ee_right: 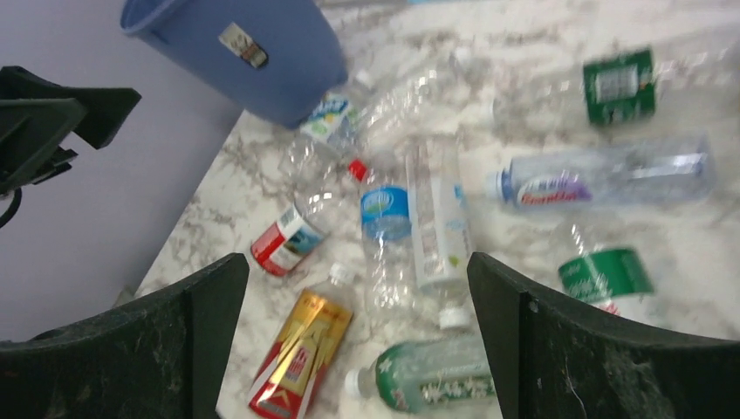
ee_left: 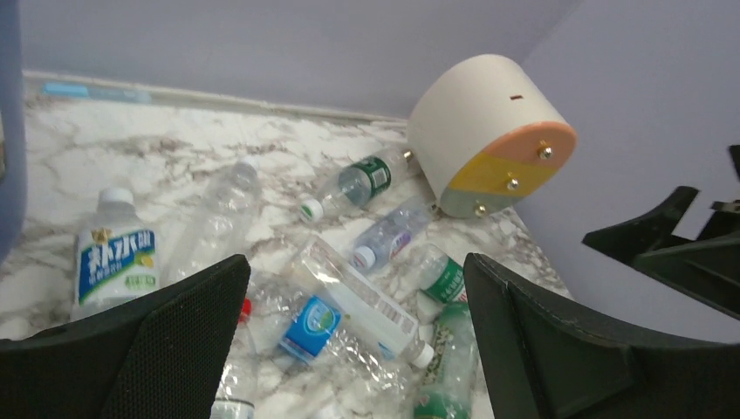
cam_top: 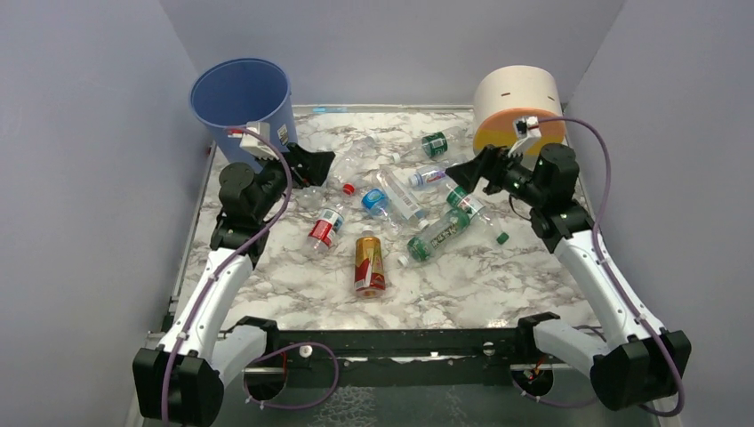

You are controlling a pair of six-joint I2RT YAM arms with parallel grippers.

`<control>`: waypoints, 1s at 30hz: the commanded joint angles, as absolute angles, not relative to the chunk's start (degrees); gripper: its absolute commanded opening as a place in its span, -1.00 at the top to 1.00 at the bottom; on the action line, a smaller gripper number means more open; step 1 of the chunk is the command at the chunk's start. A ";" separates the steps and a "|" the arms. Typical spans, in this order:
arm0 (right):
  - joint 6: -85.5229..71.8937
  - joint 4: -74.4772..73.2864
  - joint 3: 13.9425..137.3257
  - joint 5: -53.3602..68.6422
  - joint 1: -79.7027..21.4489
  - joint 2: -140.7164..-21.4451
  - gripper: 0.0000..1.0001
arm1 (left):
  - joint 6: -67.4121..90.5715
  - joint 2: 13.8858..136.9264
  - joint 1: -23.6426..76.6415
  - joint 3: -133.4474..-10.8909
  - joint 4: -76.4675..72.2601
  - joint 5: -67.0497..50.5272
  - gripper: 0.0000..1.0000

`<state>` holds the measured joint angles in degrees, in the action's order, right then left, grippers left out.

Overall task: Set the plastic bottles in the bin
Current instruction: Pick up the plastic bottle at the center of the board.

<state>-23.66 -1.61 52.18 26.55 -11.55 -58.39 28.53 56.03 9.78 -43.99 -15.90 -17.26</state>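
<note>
Top external | bottles (cam_top: 369, 262) lie scattered — bin (cam_top: 240, 98) far-left | left fingers (ee_left: 174, 340), right fingers (ee_right: 567, 349) spread wide, empty.

Plastic bottles (ee_left: 310, 325) loose across marble table (ee_left: 113, 148), cream drum (ee_left: 476, 113) beyond.

Bin (cam_top: 240, 98): blue, small white sticker.
Drum (cam_top: 517, 102): cream, with orange and yellow at its base.
Table (cam_top: 498, 285): white marble, grey veining.
Plastic bottles (cam_top: 442, 231): clear, with green, blue or red labels.
Amber bottle (cam_top: 369, 264): red label, seemingly gold-marked.
</note>
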 commanded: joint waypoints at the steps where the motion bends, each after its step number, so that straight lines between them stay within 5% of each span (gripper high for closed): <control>1: -29.58 -11.73 50.49 36.13 -11.33 -60.50 -0.99 | 39.74 54.62 7.48 -40.92 -6.31 -21.17 -0.98; 4: -32.40 -9.91 46.75 37.54 -11.31 -59.71 -0.99 | 38.98 56.43 6.63 -39.80 -7.34 -28.54 -0.98; 9: -31.24 -18.53 45.13 34.53 -11.34 -63.54 -1.00 | 34.75 58.46 11.38 -45.06 3.26 -23.61 -0.98; 17: -37.77 -19.37 39.28 23.72 -11.34 -61.79 -0.99 | 32.33 61.85 21.60 -44.87 0.19 -24.00 -0.98; 30: -46.71 -11.32 36.56 17.85 -11.34 -75.66 -1.00 | 26.78 73.56 29.74 -51.60 9.14 -19.07 -0.98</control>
